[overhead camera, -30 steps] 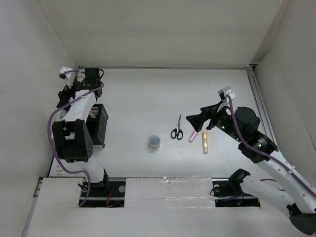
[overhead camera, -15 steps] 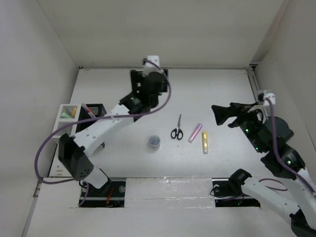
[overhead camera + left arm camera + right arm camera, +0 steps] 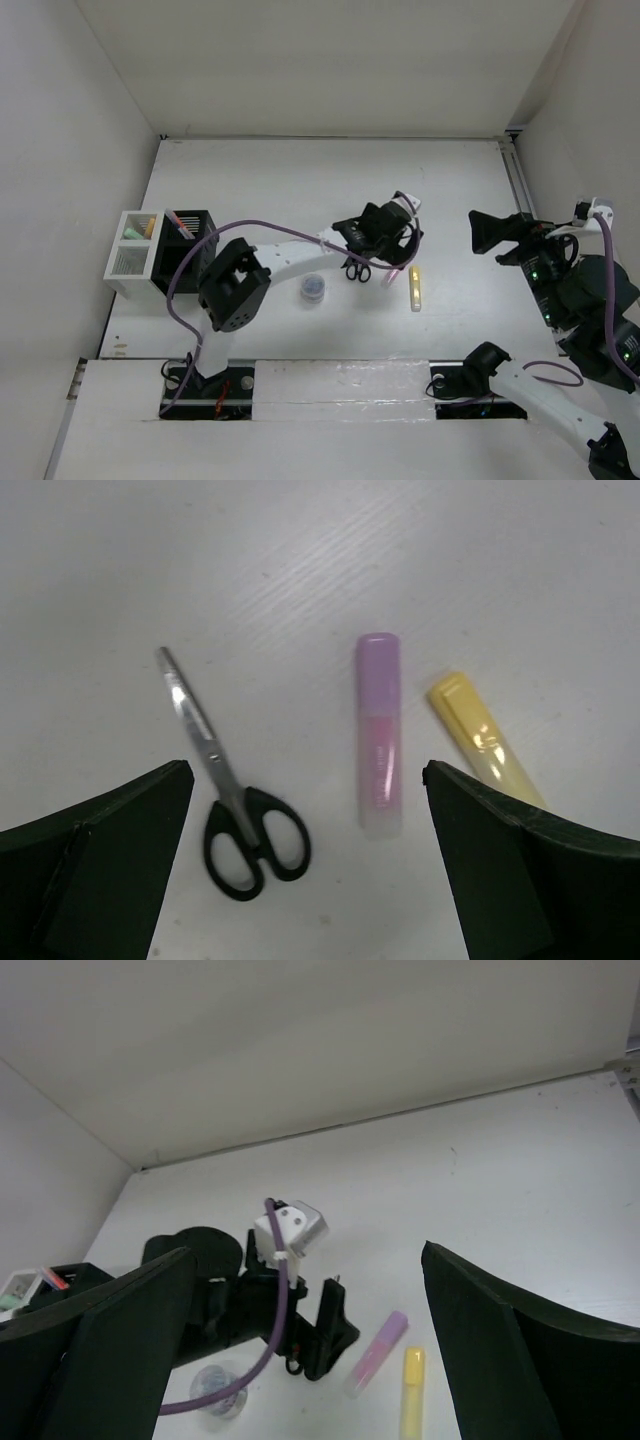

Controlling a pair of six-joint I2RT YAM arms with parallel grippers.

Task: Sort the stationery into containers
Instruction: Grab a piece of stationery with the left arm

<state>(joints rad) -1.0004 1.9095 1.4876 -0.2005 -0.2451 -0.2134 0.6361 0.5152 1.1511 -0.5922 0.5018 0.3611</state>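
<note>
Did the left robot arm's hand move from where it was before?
Yes. The left gripper swung right, away from the black pen holder, and now hangs over the scissors.

Plain white tabletop (image 3: 300, 180), matte, faintly streaked along a diagonal in the left wrist view. Boxed in on three sides by bare off-white walls: back wall (image 3: 320, 60), left wall (image 3: 60, 150), right wall (image 3: 590, 90), all leaning outward in the overhead view. Meets the back wall along a thin dark seam (image 3: 330, 137). Pale rail (image 3: 518, 190) along the right edge. Glossy white strip (image 3: 340, 372) across the near edge, with small glints. Lighting even and diffuse, shadows soft and short. No window in view.
</note>
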